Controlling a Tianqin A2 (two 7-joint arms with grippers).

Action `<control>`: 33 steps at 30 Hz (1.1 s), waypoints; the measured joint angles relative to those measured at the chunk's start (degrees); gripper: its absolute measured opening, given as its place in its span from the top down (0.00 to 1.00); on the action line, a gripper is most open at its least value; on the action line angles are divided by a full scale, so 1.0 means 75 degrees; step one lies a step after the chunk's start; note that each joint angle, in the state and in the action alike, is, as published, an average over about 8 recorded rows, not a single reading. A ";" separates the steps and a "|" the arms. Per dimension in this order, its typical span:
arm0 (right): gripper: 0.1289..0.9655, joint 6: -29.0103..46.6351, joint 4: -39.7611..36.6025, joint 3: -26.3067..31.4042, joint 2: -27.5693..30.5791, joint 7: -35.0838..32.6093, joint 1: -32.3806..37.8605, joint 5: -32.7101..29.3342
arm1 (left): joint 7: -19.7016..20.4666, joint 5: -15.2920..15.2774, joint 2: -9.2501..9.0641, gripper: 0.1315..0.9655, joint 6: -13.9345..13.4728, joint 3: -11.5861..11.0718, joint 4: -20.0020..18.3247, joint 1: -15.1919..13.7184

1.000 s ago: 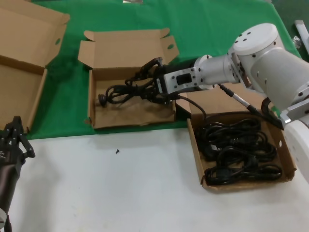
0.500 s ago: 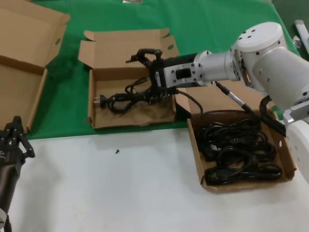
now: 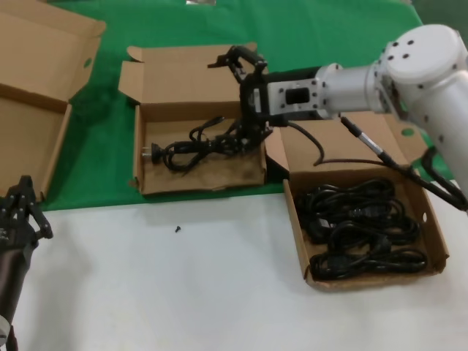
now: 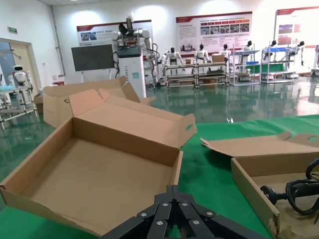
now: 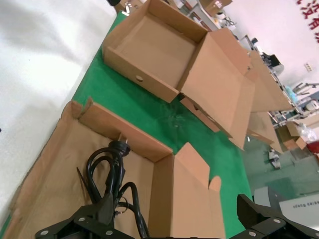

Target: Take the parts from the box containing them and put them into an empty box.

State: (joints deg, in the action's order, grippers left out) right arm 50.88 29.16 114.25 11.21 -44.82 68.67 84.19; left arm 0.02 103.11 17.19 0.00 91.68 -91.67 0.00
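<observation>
Source box (image 3: 431, 241), lower right of head view, holding several black cable bundles (image 3: 362, 227) awaiting transfer. Receiving box (image 3: 139, 157), upper centre, holding one power cord (image 3: 197, 146). Right gripper (image 3: 245, 95) hovering over it, spread wide, empty. Left gripper (image 3: 18, 212) sitting lower left; opening unclear.

- The box with splayed flaps (image 3: 157, 183) is brown cardboard, dull and a bit rough.
- The cord (image 3: 191, 150) in it looks like shiny black rubber.
- The right arm (image 3: 409, 69) is smooth, pale grey.
- The cloth (image 3: 322, 29) is green and soft.
- The table (image 3: 161, 285) is smooth white.
</observation>
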 joint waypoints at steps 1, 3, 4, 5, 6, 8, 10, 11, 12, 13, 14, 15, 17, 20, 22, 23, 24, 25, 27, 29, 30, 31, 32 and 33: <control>0.14 0.0010 0.0289 0.0033 0.0099 0.0206 -0.0112 -0.0028 | 0.0000 0.0000 0.0000 0.99 0.0000 0.0000 0.0000 0.0000; 0.10 0.0021 0.0749 0.0082 0.0258 0.0529 -0.0290 -0.0068 | 0.0000 0.0000 0.0000 0.99 0.0000 0.0000 0.0000 0.0000; 0.10 0.0024 0.0927 0.0099 0.0321 0.0652 -0.0359 -0.0082 | 0.0000 0.0000 0.0000 0.99 0.0000 0.0000 0.0000 0.0000; 0.10 0.0026 0.1055 0.0110 0.0367 0.0739 -0.0408 -0.0091 | 0.0000 0.0000 0.0000 0.99 0.0000 0.0000 0.0000 0.0000; 0.10 0.0027 0.1148 0.0118 0.0400 0.0803 -0.0445 -0.0097 | 0.0000 0.0000 0.0000 0.99 0.0000 0.0000 0.0000 0.0000; 0.09 0.0009 0.1259 0.0117 0.0435 0.0877 -0.0504 -0.0095 | 0.0000 0.0000 0.0000 0.99 0.0000 0.0000 0.0000 0.0000; 0.07 -0.0036 0.1330 0.0099 0.0446 0.0928 -0.0571 -0.0079 | 0.0000 0.0000 0.0000 0.99 0.0000 0.0000 0.0000 0.0000; 0.06 -0.0070 0.1368 0.0083 0.0449 0.0955 -0.0615 -0.0066 | 0.0000 0.0000 0.0000 0.98 0.0000 0.0000 0.0000 0.0000; 0.04 -0.0114 0.1415 0.0063 0.0452 0.0989 -0.0672 -0.0050 | 0.0000 0.0000 0.0000 0.98 0.0000 0.0000 0.0000 0.0000; 0.03 -0.0167 0.1470 0.0039 0.0455 0.1028 -0.0739 -0.0029 | 0.0000 0.0000 0.0000 0.97 0.0000 0.0000 0.0000 0.0000; 0.02 -0.0228 0.1533 0.0011 0.0458 0.1074 -0.0817 -0.0005 | 0.0000 0.0000 0.0000 0.97 0.0000 0.0000 0.0000 0.0000; 0.01 -0.0296 0.1603 -0.0021 0.0461 0.1124 -0.0903 0.0021 | 0.0000 0.0000 0.0000 0.96 0.0000 0.0000 0.0000 0.0000; 0.01 -0.0440 0.1752 -0.0087 0.0468 0.1231 -0.1086 0.0077 | 0.0000 0.0000 0.0000 0.95 0.0000 0.0000 0.0000 0.0000; 0.01 -0.0686 0.2008 -0.0201 0.0481 0.1416 -0.1400 0.0172 | 0.0000 0.0000 0.0000 0.93 0.0000 0.0000 0.0000 0.0000; 0.00 -0.0862 0.2191 -0.0282 0.0490 0.1545 -0.1625 0.0240 | 0.0000 0.0000 0.0000 0.90 0.0000 0.0000 0.0000 0.0000; 0.00 -0.0949 0.2280 -0.0322 0.0495 0.1609 -0.1735 0.0273 | 0.0000 0.0001 0.0000 0.89 0.0000 0.0000 0.0000 0.0000; 0.00 -0.1039 0.2374 -0.0364 0.0499 0.1677 -0.1850 0.0308 | 0.0000 0.0001 0.0000 0.87 0.0000 0.0000 0.0000 0.0000; 0.00 -0.1130 0.2469 -0.0406 0.0504 0.1745 -0.1966 0.0344 | 0.0000 0.0001 0.0000 0.86 0.0000 0.0000 0.0000 0.0000; 0.00 -0.1310 0.2655 -0.0489 0.0514 0.1879 -0.2194 0.0413 | 0.0000 0.0001 0.0000 0.83 0.0000 0.0000 0.0000 0.0000; 0.00 -0.1490 0.2841 -0.0572 0.0523 0.2017 -0.2423 0.0482 | 0.0000 0.0001 0.0000 0.83 0.0000 0.0000 0.0000 0.0000; 0.00 -0.1581 0.2936 -0.0614 0.0528 0.2085 -0.2539 0.0517 | 0.0000 0.0001 0.0000 0.83 0.0000 0.0000 0.0000 0.0000; 0.00 -0.1674 0.3032 -0.0656 0.0532 0.2154 -0.2656 0.0553 | 0.0000 0.0001 0.0000 0.83 0.0000 0.0000 0.0000 0.0000; 0.00 -0.1762 0.3124 -0.0697 0.0537 0.2220 -0.2769 0.0587 | 0.0000 0.0001 0.0000 0.80 0.0000 0.0000 0.0000 0.0000; 0.00 -0.1851 0.3220 -0.0740 0.0542 0.2286 -0.2886 0.0623 | 0.0000 0.0001 0.0000 0.77 0.0000 0.0000 0.0000 0.0000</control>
State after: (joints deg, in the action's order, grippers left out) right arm 37.00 53.31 108.70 15.27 -27.67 47.03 88.86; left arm 0.02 103.12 17.19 0.00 91.68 -91.67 0.00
